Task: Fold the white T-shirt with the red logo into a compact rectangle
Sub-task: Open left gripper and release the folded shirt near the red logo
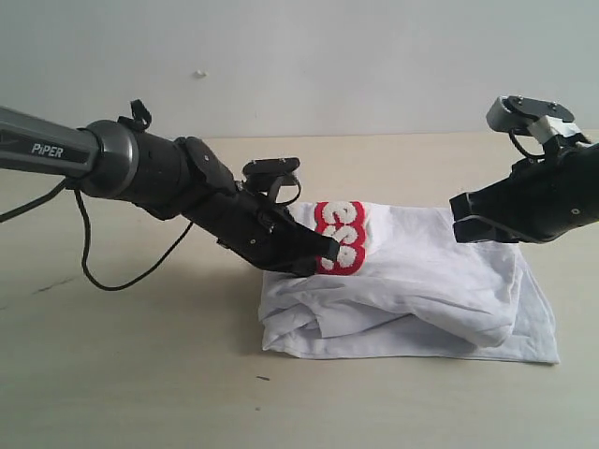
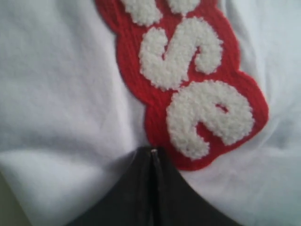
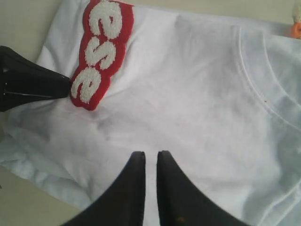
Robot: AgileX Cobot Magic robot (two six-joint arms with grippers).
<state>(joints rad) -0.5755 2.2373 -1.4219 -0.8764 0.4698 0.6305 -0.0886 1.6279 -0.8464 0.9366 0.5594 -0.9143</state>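
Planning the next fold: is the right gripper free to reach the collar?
Probably yes: the collar lies uncovered near the right gripper, while the left gripper is away at the red logo.

**Around the work area**

I see a pale tan table (image 1: 140, 374) running back to a plain off-white wall (image 1: 328, 56). A small white fleck (image 1: 198, 73) sits on the wall. A dark speck (image 1: 263, 378) marks the table toward the front.
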